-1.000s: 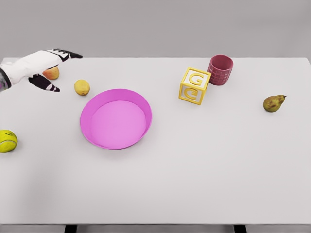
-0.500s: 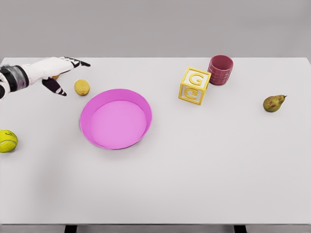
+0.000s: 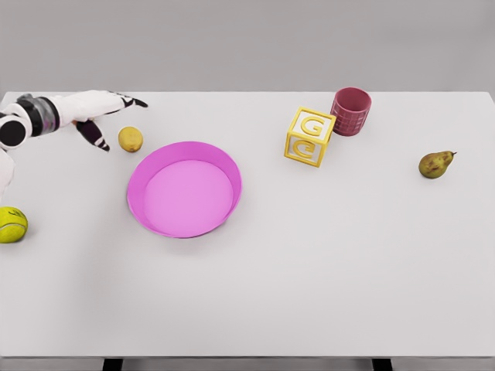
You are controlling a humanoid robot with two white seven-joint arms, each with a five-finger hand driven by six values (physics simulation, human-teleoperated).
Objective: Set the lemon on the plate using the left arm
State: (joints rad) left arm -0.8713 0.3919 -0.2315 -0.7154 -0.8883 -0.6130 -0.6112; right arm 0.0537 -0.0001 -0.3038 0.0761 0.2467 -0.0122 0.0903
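We look across the white table (image 3: 325,278), bare along its near edge. The pink plate (image 3: 185,188) sits left of the middle. Our left hand (image 3: 99,110) reaches in near the far-left corner, fingers spread and holding nothing, thumb hanging down just beside the lemon (image 3: 131,139). The lemon rests on the table between hand and plate, close to the plate's far-left rim, not gripped. We judge this the approach step: next we must lower the hand over the lemon and close round it before lifting toward the plate. The yellow letter block (image 3: 309,137), maroon cup (image 3: 351,111), pear (image 3: 435,164) and tennis ball (image 3: 11,224) lie elsewhere.
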